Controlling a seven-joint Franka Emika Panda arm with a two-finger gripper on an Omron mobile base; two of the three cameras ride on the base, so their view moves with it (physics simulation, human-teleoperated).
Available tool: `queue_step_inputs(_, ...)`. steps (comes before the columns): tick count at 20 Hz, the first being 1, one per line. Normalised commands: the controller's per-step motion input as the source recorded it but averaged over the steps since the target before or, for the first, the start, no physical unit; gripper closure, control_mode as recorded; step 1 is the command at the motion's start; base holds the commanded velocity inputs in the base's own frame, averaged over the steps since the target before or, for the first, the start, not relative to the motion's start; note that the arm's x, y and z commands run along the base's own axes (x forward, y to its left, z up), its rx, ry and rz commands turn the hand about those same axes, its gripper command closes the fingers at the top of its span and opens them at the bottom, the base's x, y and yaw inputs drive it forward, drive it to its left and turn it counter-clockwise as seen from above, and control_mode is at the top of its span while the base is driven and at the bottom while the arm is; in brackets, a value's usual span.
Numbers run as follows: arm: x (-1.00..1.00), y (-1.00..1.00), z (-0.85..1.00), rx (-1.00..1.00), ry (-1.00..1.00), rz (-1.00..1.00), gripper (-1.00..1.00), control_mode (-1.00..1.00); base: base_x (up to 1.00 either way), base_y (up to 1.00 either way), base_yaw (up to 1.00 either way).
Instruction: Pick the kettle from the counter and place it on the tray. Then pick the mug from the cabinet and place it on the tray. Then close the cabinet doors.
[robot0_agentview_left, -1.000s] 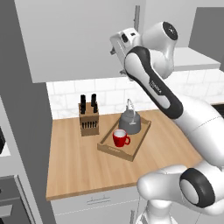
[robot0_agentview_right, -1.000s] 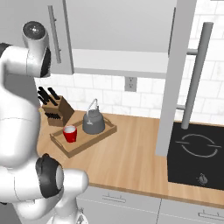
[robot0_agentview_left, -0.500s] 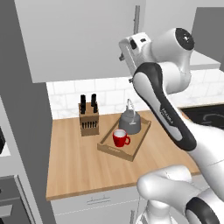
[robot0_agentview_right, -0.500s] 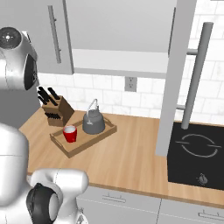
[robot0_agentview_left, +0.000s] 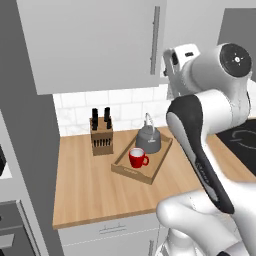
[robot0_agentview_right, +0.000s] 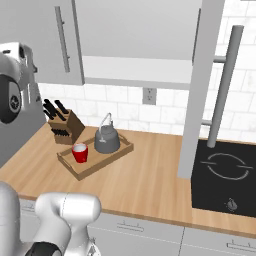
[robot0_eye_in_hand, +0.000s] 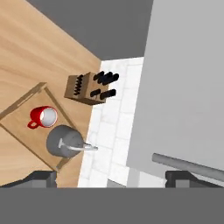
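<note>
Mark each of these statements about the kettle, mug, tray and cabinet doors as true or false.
1. The kettle sits on the tray. True.
2. The mug is on the cabinet shelf. False: it stands on the tray beside the kettle.
3. The claw grips the mug. False: its jaws stand open and empty, up by a door handle.
4. The right cabinet door stands open, edge-on over the counter. True.
5. The knife block lies on the tray. False: it stands on the counter by the wall, apart from the tray.
</note>
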Motion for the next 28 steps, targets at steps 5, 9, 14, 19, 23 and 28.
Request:
queue_step_inputs(5,-0.59,-0.49,0.10,0.00,0.00,-0.28,-1.00,-1.00,0.00,0.00,0.00)
queue_step_inputs(9,-0.51,-0.47,0.04,0.00,0.00,-0.30,-1.00,-1.00,0.00,0.00,0.00)
queue_step_inputs(14,-0.34,-0.52,0.00,-0.01,0.00,-0.26,-1.00,-1.00,0.00,0.00,0.00)
queue_step_inputs(19,-0.22,-0.52,0.00,-0.03,0.01,-0.28,-1.00,-1.00,0.00,0.00,0.00)
queue_step_inputs(23,-0.13,-0.78,0.00,0.00,0.03,-0.21,-1.00,-1.00,0.00,0.00,0.00)
queue_step_inputs(28,-0.10,-0.71,0.00,-0.01,0.09,-0.18,-1.00,-1.00,0.00,0.00,0.00)
